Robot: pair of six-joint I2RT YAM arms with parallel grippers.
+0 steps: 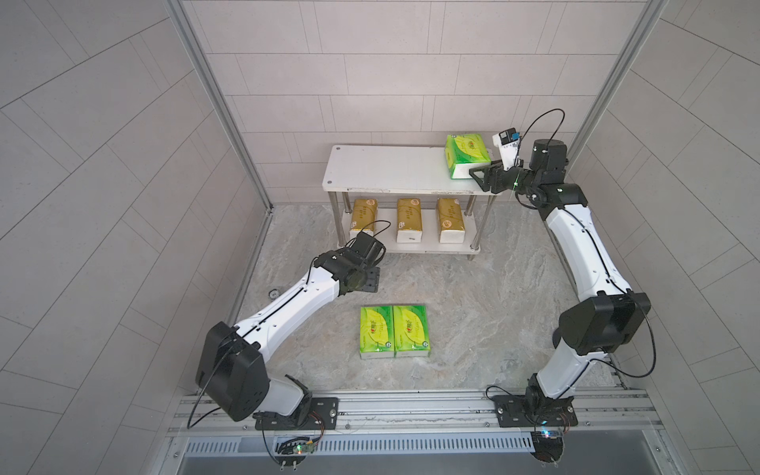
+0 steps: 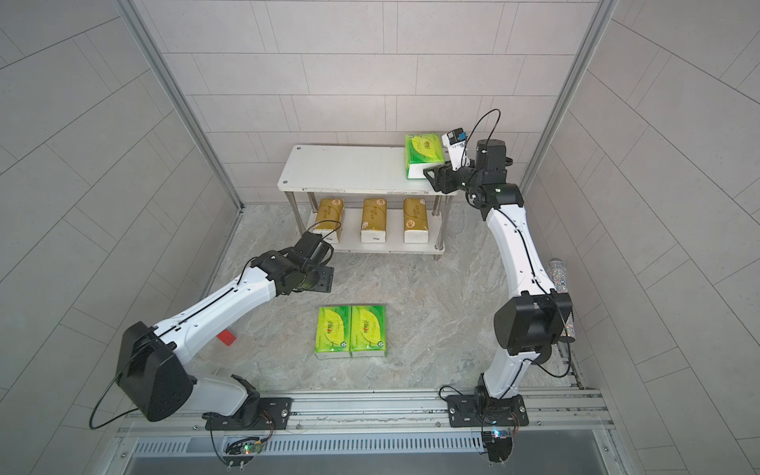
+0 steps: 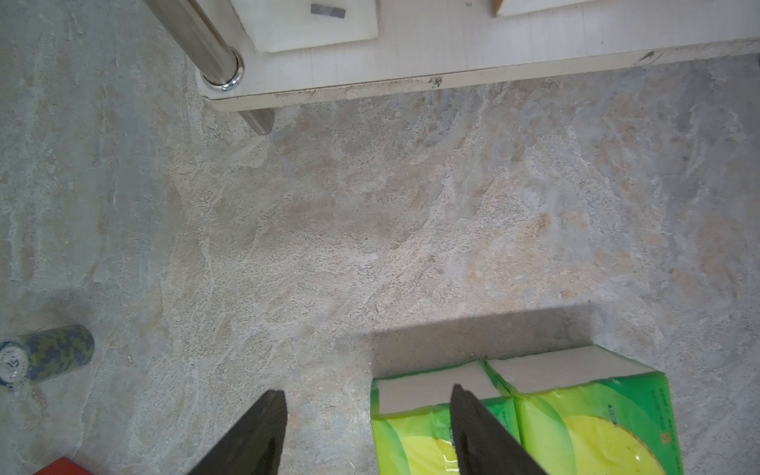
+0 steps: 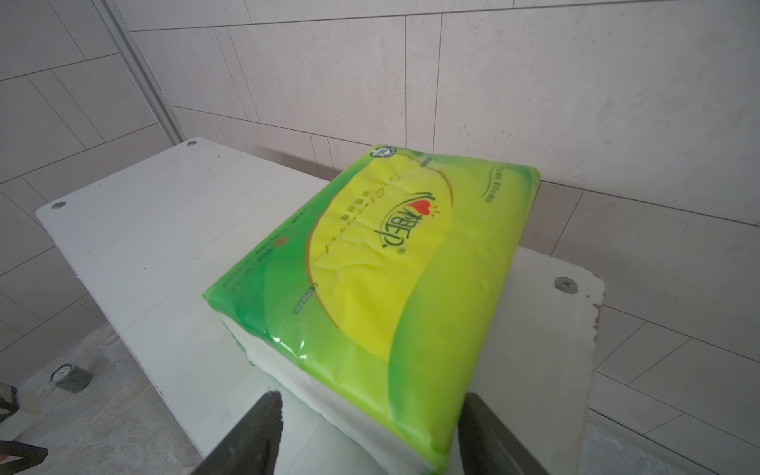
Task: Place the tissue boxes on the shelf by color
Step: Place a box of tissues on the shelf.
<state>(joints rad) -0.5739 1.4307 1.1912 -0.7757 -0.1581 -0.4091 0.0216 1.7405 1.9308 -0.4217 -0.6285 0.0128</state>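
Note:
The shelf (image 1: 386,168) stands against the back wall. Three gold-brown tissue boxes (image 1: 409,218) sit in a row on its lower board. One green-and-yellow tissue box (image 1: 468,154) (image 4: 370,263) lies on the right end of the top board. My right gripper (image 1: 477,174) (image 4: 370,401) is open, its fingers on either side of that box's near corner, with a gap at one finger. Two more green tissue boxes (image 1: 395,331) (image 2: 351,331) lie side by side on the floor. My left gripper (image 1: 366,281) (image 3: 368,397) hangs open and empty above the floor, one finger over the nearer green box (image 3: 415,432).
A camouflage-patterned roll of chips (image 3: 45,353) lies on the floor left of the left arm. A red block (image 2: 226,337) sits beside that arm. A glittery cylinder (image 2: 559,279) stands behind the right arm. Tiled walls close in the back and sides, and the shelf's metal leg (image 3: 197,37) is near the left gripper.

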